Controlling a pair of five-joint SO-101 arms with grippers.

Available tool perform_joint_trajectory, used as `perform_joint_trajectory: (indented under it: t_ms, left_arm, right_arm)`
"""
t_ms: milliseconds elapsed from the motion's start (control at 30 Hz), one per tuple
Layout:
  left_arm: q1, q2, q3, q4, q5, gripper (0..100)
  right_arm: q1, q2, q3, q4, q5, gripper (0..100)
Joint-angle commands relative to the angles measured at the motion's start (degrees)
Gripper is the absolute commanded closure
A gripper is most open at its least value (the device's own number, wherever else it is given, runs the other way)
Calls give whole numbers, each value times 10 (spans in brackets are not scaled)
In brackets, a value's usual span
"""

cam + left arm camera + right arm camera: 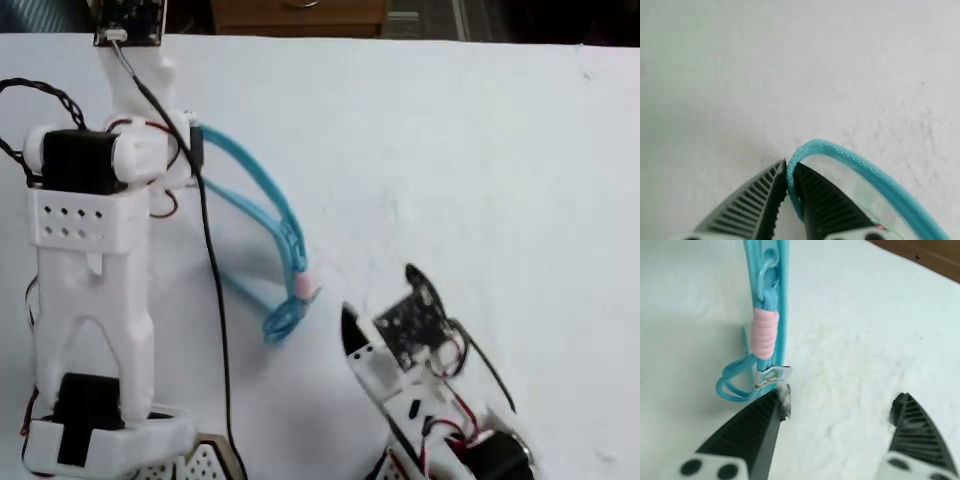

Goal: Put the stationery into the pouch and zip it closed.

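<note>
Pouch (285, 225): clear, blue-edged, lying on the white desk (480, 150) between the two arms.
Left gripper (790, 170): jaws shut tight on the pouch's blue edge at one end, with the cord pinched between the ribbed pads.
Pink zip pull (764, 332) sits near the pouch's other end, and a blue loop (732, 385) trails just past it.
Right gripper (840, 402): jaws spread wide, holding nothing. One jaw tip is just beside the small tag at the loop end, the other well apart over bare desk.
</note>
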Motion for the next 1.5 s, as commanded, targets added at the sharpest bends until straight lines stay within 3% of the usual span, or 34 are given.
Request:
perform_joint_trajectory:
  t_ms: [0,267,533,700,833,1100,1467]
  left_arm:
    - [0,7,3,-2,-4,977]
    - [0,7,3,-2,-4,977]
    - [0,6,3,-2,-3,977]
    - [0,7,-4,-3,-1,977]
    - [0,7,-4,0,0,977]
    - [0,3,-4,4,0,977]
    - [0,6,-6,4,0,977]
  right_arm:
    - [-29,49,1,-10,-10,676]
    - [-120,268,-8,-65,-87,676]
    - [-162,218,-8,-58,-88,674]
    - [-124,200,54,-183,-156,674]
    - [-97,196,134,-279,-164,674]
    - [-137,199,158,-318,-178,675]
    - [-135,199,221,-426,-170,676]
